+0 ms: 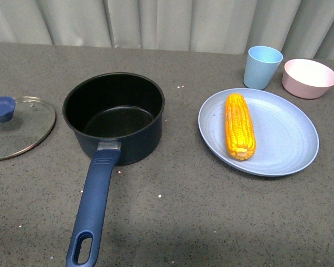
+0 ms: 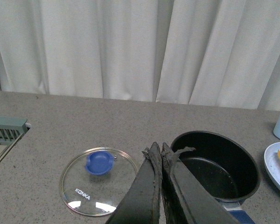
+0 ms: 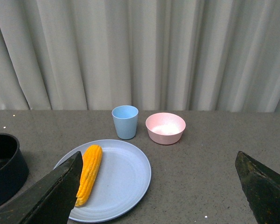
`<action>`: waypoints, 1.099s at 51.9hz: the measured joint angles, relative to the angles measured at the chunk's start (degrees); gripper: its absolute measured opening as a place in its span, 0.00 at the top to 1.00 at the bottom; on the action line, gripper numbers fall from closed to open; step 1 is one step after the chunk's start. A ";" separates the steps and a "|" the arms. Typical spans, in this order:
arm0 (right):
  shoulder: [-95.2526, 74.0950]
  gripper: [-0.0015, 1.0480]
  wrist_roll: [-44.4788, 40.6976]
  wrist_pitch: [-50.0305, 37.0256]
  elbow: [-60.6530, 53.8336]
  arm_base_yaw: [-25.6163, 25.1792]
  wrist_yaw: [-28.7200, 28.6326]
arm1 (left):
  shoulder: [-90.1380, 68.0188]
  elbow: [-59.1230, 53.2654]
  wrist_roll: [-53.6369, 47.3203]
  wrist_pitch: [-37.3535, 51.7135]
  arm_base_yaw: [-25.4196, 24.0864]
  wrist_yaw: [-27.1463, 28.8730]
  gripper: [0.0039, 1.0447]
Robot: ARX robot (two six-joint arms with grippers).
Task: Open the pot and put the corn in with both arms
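Observation:
The navy pot (image 1: 114, 117) stands open and empty on the grey counter, its long handle (image 1: 94, 208) pointing toward me. Its glass lid (image 1: 14, 127) with the blue knob (image 1: 1, 108) lies flat to the pot's left. The corn (image 1: 239, 125) rests on a light blue plate (image 1: 289, 144) to the right. Only a bit of my left arm shows in the front view. In the left wrist view my left gripper (image 2: 157, 149) is shut on nothing, raised between the lid (image 2: 99, 181) and the pot (image 2: 217, 163). My right gripper (image 3: 158, 158) is wide open above the counter, beside the corn (image 3: 89, 172).
A light blue cup (image 1: 263, 67) and a pink bowl (image 1: 309, 78) stand behind the plate. White curtains close off the back. A grey-green rack (image 2: 4, 133) sits at the far left edge in the left wrist view.

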State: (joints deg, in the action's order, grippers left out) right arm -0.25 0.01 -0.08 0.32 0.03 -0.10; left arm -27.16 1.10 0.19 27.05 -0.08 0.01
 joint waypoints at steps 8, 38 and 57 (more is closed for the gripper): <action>0.00 0.09 0.00 0.00 0.00 0.00 0.02 | 4.11 0.00 0.00 -3.93 0.00 -0.02 0.96; 0.00 0.09 0.00 0.00 0.00 0.00 0.02 | 16.13 0.00 0.00 -15.78 0.00 0.00 0.96; 0.00 0.09 0.00 0.00 0.00 0.00 0.00 | 26.82 0.00 0.00 -26.91 0.00 -0.02 0.96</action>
State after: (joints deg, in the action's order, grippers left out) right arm -0.25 0.01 -0.08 0.32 0.03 -0.10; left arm -0.34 1.10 0.19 0.14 -0.08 -0.01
